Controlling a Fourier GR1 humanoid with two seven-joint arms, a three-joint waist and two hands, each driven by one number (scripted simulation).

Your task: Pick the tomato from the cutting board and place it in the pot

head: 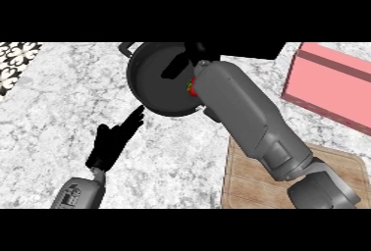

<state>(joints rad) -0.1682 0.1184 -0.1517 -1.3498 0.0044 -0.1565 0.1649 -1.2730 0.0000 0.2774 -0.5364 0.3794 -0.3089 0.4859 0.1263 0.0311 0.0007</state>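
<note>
The dark round pot (156, 90) stands at the back of the counter, its handle toward the far left. My right forearm reaches across from the lower right, and my right hand (182, 60) is over the pot's far side. Only a red sliver of the tomato (192, 87) with a bit of green shows, at the wrist's left edge and within the pot's outline. The arm hides whether it is held or lying in the pot. The wooden cutting board (348, 164) lies at the lower right under that arm. My left hand (110, 142) is open just in front of the pot's near rim, fingers pointing at it.
A pink box (330, 83) stands at the right, behind the cutting board. A patterned tile strip (16, 61) runs along the far left edge. Marbled counter (174, 162) lies between the two arms.
</note>
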